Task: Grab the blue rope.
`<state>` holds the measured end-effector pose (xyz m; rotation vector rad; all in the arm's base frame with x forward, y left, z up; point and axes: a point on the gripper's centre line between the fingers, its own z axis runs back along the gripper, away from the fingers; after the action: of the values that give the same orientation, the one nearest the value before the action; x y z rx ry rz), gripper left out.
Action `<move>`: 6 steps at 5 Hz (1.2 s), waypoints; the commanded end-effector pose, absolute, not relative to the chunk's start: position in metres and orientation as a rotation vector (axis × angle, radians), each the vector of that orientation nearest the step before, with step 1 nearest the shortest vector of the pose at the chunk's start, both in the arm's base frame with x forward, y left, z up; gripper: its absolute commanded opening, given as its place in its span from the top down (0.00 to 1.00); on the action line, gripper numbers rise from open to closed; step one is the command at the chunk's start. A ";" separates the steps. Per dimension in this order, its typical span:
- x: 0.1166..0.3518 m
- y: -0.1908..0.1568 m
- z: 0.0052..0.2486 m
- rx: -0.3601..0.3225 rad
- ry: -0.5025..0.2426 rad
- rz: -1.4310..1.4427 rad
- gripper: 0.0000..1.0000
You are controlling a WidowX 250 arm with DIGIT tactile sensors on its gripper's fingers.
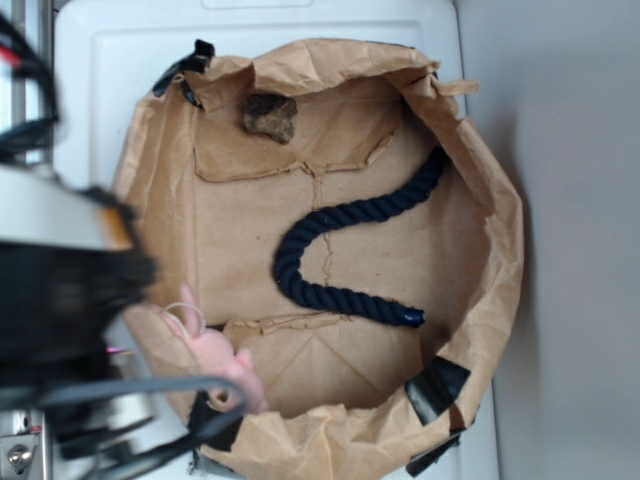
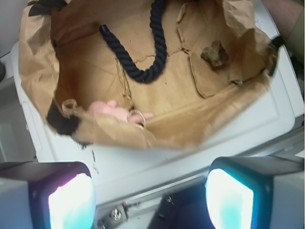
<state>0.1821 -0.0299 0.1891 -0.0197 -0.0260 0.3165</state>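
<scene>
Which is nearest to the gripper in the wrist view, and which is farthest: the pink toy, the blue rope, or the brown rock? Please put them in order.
Measured from the gripper at the bottom edge:
1. The pink toy, at the bag's near edge, left of centre.
2. The blue rope, beyond the toy; its bend is mid-bag and it runs off the top.
3. The brown rock, far right.
Rope and rock are close to call.

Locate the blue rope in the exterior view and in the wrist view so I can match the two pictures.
Exterior: the blue rope lies S-curved, centre-right on the floor of the paper bag.
Wrist: the blue rope hangs as a hook shape at top centre, cut off by the top edge.
Shared landmark: the brown rock on the bag floor.
</scene>
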 end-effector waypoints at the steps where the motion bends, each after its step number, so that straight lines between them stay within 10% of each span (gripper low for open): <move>1: 0.198 -0.027 0.173 -0.055 -0.036 0.448 0.00; 6: 0.226 -0.016 0.153 -0.046 -0.096 0.552 0.00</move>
<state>0.2189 -0.0230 0.1397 -0.0282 -0.0375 0.5239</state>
